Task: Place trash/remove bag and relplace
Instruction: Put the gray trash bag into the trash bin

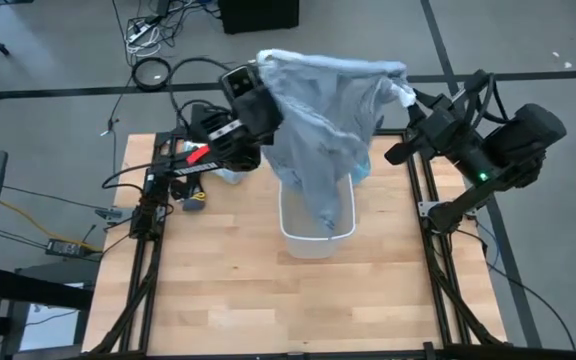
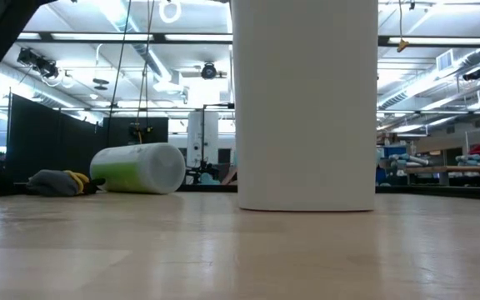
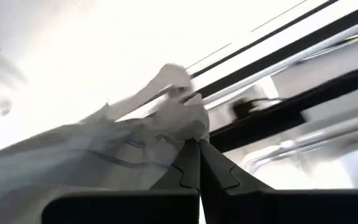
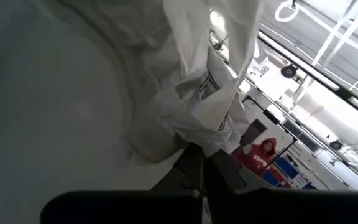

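A thin grey-blue translucent bag (image 1: pixel 323 120) hangs spread between my two grippers, high above the white bin (image 1: pixel 316 238). Its lower end (image 1: pixel 326 212) dips into the bin's mouth. My left gripper (image 1: pixel 265 68) is shut on the bag's upper left corner. My right gripper (image 1: pixel 408 98) is shut on its upper right corner. The bin stands upright on the wooden table and shows as a tall white wall (image 2: pixel 307 104) in the low view. No trash shows; whether any is inside the bag cannot be told. My left gripper pinches a bunched, many-layered part of the bag's top edge (image 3: pixel 188 127) between its two fingers, which point steeply up. The bag hangs below, lifted, with only its lower end inside the bin. My right gripper pinches a gathered wad of the bag's top edge (image 4: pixel 204 134) between its two fingers, coming about level from the table's right side. The plastic falls away slack below the hold, and the top edge runs across to the other gripper.
A white and green roll (image 2: pixel 140 169) lies on its side at the table's far left, with a grey and yellow bundle (image 2: pixel 57 182) beside it. Small items (image 1: pixel 193 200) lie by the left arm's base. The table's near half is bare wood (image 1: pixel 298 310).
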